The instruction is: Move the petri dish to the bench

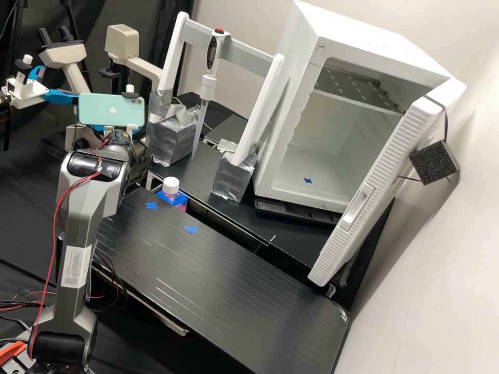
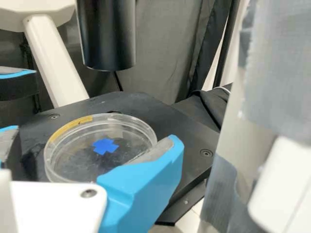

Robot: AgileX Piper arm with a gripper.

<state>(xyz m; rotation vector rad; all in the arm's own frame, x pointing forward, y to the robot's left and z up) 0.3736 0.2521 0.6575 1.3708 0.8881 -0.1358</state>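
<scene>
In the wrist view, the jaws stand open about the clear, round plastic petri dish [image 2: 77,161] on a flat black stage [image 2: 177,128]; centring them before a gentle squeeze should spare its rim. It lies level, with no long axis. In the high view, the black worktop [image 1: 218,275] invites a level lowering.

From high and afar, looking forward and down over the bench [image 1: 208,270]; from the wrist, close across a stage [image 2: 187,131], apparently sharing the microscope [image 1: 66,52].
</scene>
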